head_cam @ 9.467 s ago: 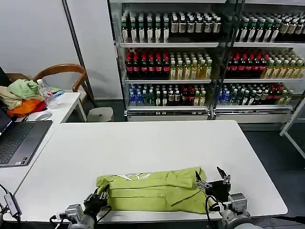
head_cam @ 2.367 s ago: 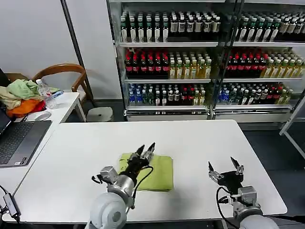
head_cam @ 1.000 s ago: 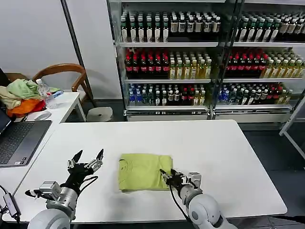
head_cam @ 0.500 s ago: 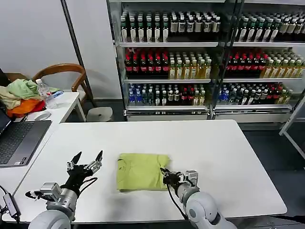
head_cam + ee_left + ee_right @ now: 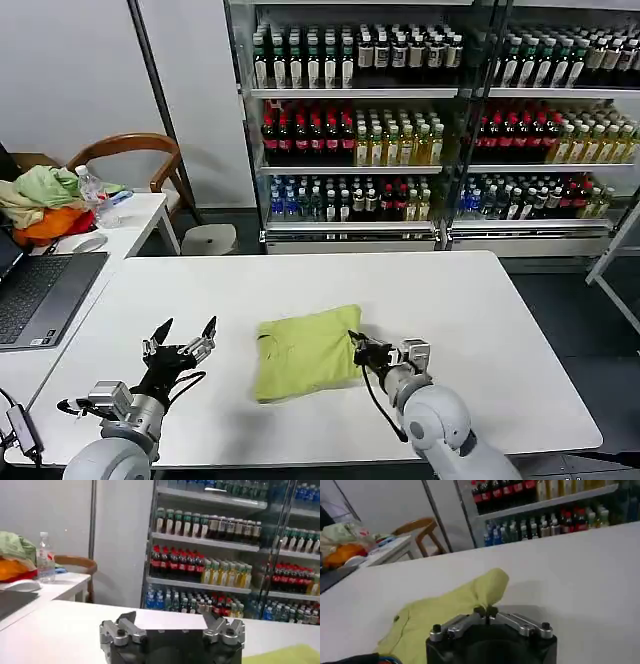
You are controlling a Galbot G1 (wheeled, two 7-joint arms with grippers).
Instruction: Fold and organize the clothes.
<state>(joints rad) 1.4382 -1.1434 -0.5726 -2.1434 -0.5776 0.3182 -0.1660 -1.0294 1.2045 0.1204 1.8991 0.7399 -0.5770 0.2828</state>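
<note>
The lime-green T-shirt (image 5: 305,350) lies folded into a small square on the white table (image 5: 440,290), slightly skewed. My right gripper (image 5: 357,348) is shut on the shirt's right edge, pinching a raised fold of cloth (image 5: 490,587) between its fingertips (image 5: 487,612). The shirt (image 5: 430,620) spreads away from those jaws over the tabletop. My left gripper (image 5: 182,333) stands open to the left of the shirt, apart from it, with nothing between its fingers (image 5: 172,625). A corner of the shirt (image 5: 287,654) shows beside it.
A laptop (image 5: 40,290) sits on the side desk at left, with a heap of garments (image 5: 45,205), a water bottle (image 5: 93,190) and a wooden chair (image 5: 140,160) behind. Drink coolers (image 5: 430,120) line the back. The table's right half is bare.
The right gripper has pulled the shirt's right edge toward the table's far side, turning the folded square a little askew. The left gripper has opened and risen.
</note>
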